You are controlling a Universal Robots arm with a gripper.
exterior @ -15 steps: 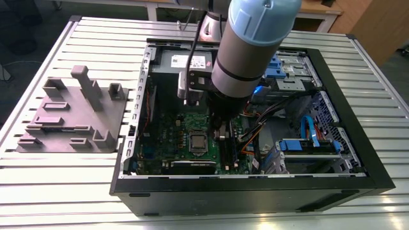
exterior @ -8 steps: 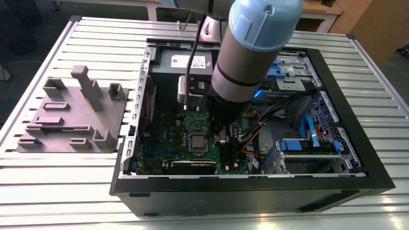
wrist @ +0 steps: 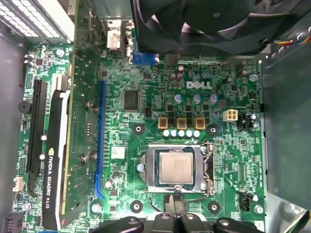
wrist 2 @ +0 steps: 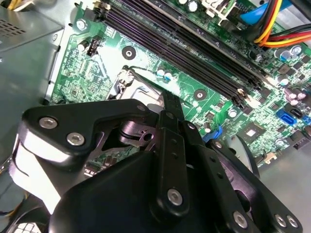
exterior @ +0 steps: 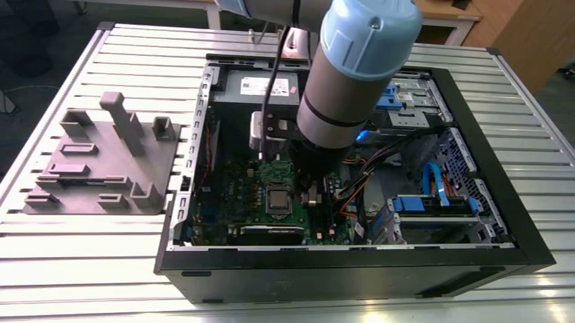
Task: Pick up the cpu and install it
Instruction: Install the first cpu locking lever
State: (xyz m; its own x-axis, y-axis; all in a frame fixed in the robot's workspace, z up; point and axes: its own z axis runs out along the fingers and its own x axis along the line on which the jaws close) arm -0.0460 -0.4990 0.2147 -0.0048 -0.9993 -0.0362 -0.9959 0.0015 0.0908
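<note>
While the cpu (wrist: 177, 167) sits in its socket frame (wrist: 209, 167), the hand (wrist: 176, 206) hovers beside it, apparently closed and empty, graphics card (wrist: 60, 155) well apart.

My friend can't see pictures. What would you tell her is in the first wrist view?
A flat square cpu with a shiny silver-grey metal top sits inside the silver rectangular socket frame on a green motherboard. The black gripper reaches toward the socket's edge, and a round black fan sits beyond the board.

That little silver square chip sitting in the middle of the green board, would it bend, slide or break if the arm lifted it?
The cpu looks like a flat metal-topped plate, so probably stiff. Its smooth shiny top may be slippery. Lying flat in the socket frame, it seems unlikely to roll or tip.
</note>
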